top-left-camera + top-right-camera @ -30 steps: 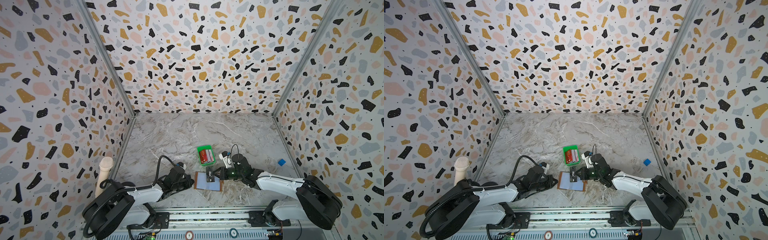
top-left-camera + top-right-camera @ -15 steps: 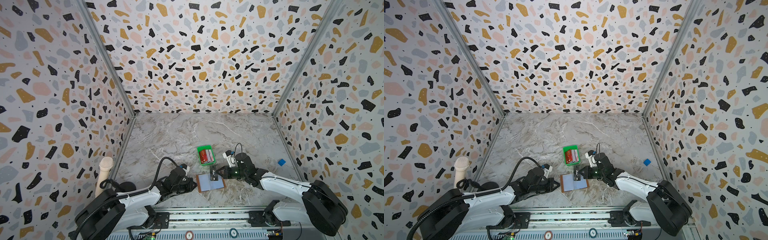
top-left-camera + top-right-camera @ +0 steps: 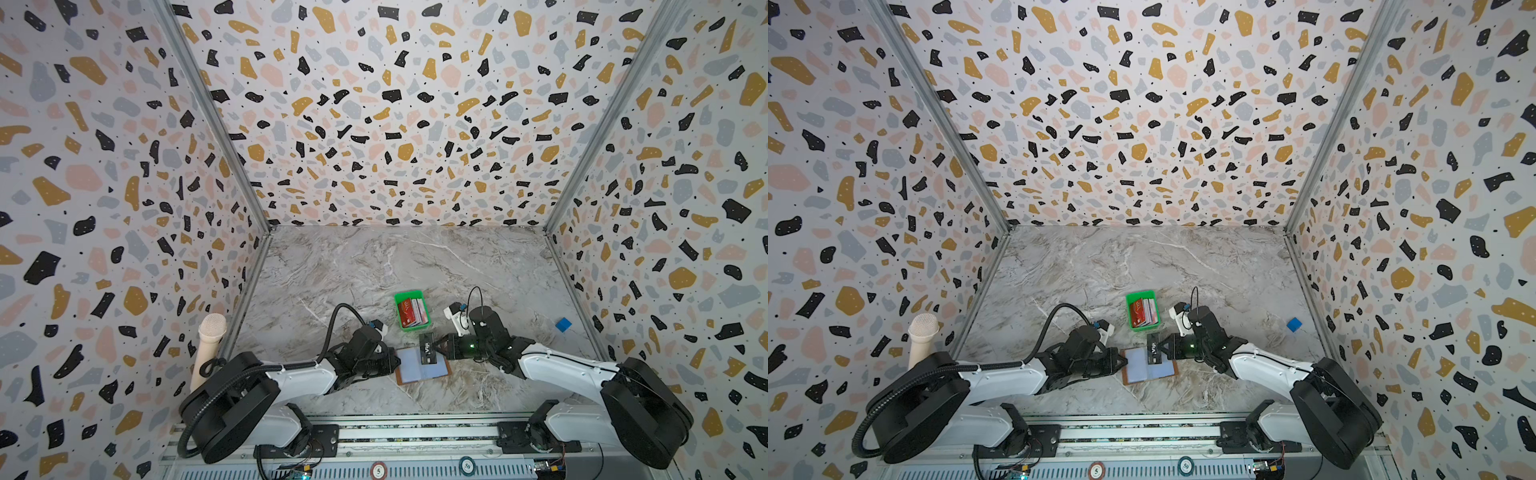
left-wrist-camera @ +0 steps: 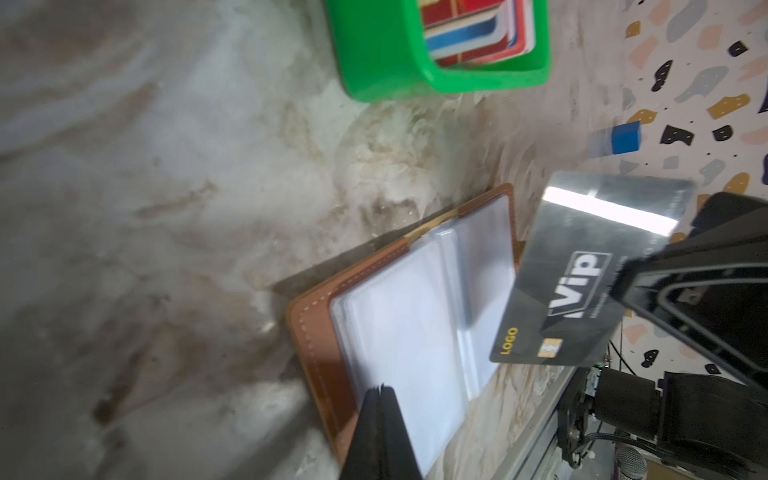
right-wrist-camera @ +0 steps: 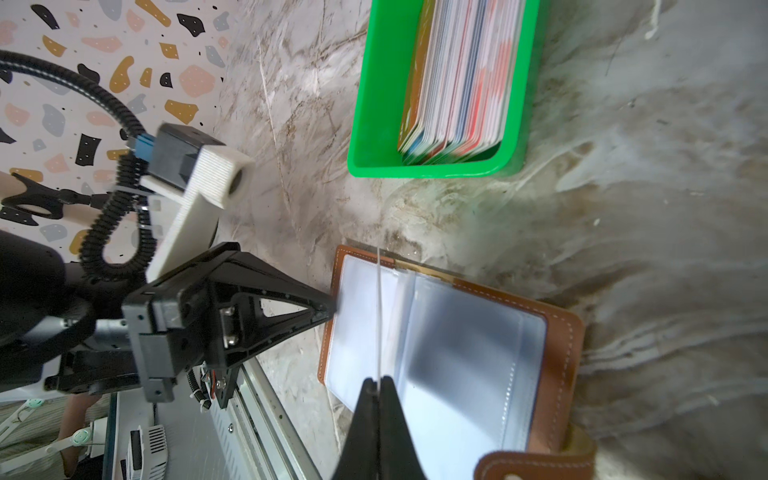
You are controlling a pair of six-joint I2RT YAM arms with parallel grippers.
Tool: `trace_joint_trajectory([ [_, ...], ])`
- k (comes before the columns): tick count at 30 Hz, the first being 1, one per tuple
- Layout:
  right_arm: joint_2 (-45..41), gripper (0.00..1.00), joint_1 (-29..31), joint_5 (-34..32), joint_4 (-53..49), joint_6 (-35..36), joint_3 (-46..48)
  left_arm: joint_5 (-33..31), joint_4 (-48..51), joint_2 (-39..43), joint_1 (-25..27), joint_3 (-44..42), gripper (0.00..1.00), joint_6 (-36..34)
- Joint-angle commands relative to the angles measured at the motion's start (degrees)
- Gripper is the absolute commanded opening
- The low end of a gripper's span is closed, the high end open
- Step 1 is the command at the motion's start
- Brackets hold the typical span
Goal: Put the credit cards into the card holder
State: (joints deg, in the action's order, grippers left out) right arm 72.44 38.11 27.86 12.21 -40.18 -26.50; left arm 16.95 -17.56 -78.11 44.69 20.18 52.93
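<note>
Insertion step. Right jaws are clamped on a black card [image 3: 427, 349], tilted over the open card holder [image 3: 409, 366] on the tabletop [image 3: 374, 270]. Left jaws are closed, tips at the holder's edge; can't tell if they pinch a sleeve. Other credit cards [image 3: 412, 312] stand in the green tray [image 3: 400, 296]. Next: line the card's edge up with a sleeve mouth and slide it in.

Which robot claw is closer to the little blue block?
Right. The right gripper holds a black card over the card holder, on the blue block's side; the left gripper sits at the holder's opposite edge.
</note>
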Motion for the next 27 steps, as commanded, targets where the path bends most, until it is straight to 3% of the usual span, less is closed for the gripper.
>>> trace_joint_trajectory([
  [1, 0.74, 0.00, 0.08, 0.36, 1.81, -0.20, 0.79, -0.19, -1.65, -1.43, -0.25, -1.93, 0.00, -0.24],
  [27, 2.32, 0.00, 1.27, 1.89, 3.70, -2.91, 1.44, 1.29, -5.30, -2.62, 0.34, -4.80, 0.00, 2.40],
])
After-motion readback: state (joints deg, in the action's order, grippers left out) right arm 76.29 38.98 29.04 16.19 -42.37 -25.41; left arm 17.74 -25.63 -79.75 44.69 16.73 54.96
